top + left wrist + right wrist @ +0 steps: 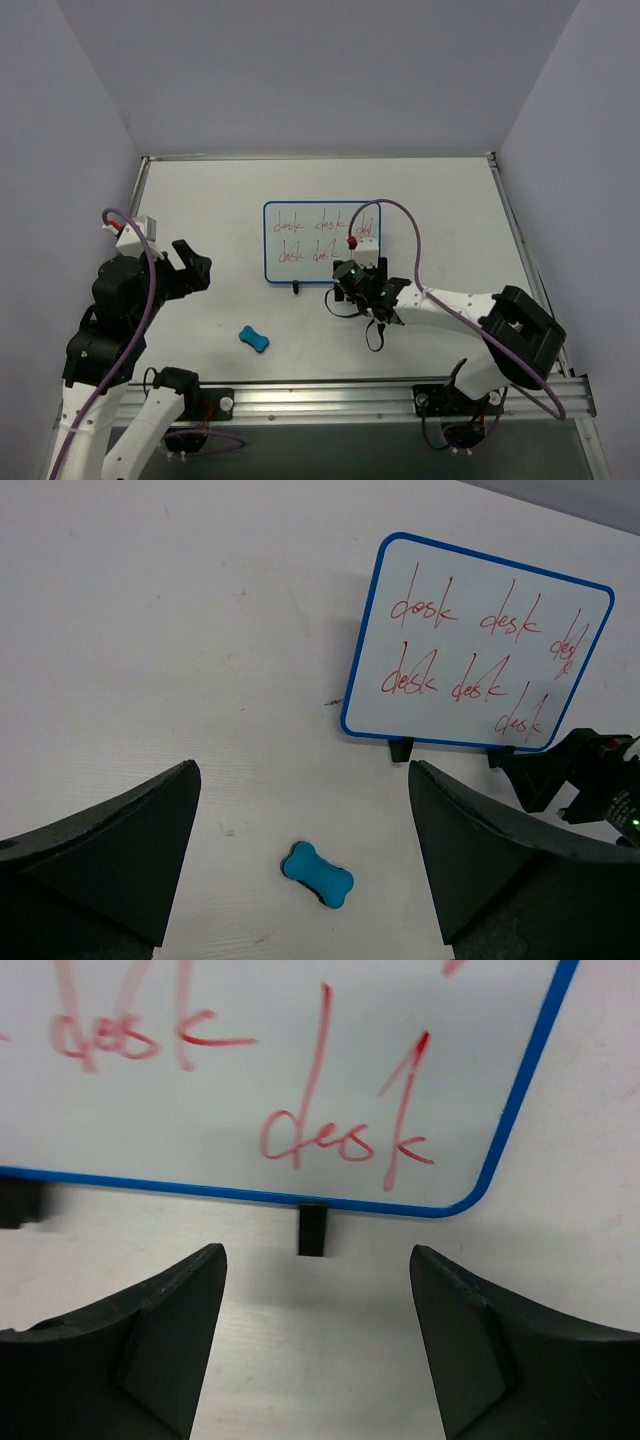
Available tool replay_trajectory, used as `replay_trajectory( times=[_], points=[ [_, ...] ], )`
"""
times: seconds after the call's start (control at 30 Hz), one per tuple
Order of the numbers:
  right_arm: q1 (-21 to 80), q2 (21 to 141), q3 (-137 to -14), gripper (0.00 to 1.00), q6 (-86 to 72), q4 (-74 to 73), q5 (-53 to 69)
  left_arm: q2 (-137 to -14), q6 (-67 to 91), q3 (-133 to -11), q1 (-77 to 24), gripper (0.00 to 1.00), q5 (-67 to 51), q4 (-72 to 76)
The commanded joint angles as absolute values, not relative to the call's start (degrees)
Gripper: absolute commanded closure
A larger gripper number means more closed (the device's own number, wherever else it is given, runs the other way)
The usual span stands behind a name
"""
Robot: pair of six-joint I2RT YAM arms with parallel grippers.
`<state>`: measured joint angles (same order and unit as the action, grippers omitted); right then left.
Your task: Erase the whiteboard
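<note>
The whiteboard (320,240) is a small white board in a thin blue frame, with red handwritten words across it. It stands on the table with two black feet (312,1230) at its near edge. My right gripper (364,270) is at the whiteboard's (300,1060) lower right corner. In the right wrist view the right gripper (316,1265) is open, just short of one foot, with nothing between its fingers. My left gripper (190,265) hovers at the left, wide open and empty. In the left wrist view the left gripper (302,770) looks over the whiteboard (470,650).
A small blue bone-shaped eraser (254,338) lies flat on the table in front of the board, between the two arms; the left wrist view shows the eraser (318,874) below its open fingers. Grey walls close the table on three sides.
</note>
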<state>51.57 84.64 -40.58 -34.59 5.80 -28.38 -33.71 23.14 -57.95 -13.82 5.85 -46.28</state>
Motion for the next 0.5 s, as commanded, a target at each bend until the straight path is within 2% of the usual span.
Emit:
replay_trajectory(
  times=[0.0, 0.1, 0.17, 0.33, 0.47],
  points=[
    [55.70, 77.70, -47.10, 0.30, -30.52, 0.71, -27.78, -33.40, 22.59, -58.18, -13.89, 0.06, 6.15, -44.03],
    [57.82, 77.60, -49.91, 0.27, -23.68, 5.42, -15.16, -32.87, 23.03, -58.36, -13.71, 0.06, 8.07, -44.38],
    [58.97, 82.32, -52.02, 0.27, -21.54, 6.76, -9.51, -32.43, 23.64, -58.53, -13.36, 0.06, 9.57, -44.73],
    [68.27, 96.13, -65.81, 0.20, -16.80, 3.34, -9.32, -29.46, 25.40, -59.06, -13.01, 0.06, 16.07, -47.02],
    [71.45, 107.63, -73.73, 0.19, -15.65, 1.67, -7.56, -26.29, 26.54, -59.15, -12.92, 0.06, 19.07, -47.98]
  ],
)
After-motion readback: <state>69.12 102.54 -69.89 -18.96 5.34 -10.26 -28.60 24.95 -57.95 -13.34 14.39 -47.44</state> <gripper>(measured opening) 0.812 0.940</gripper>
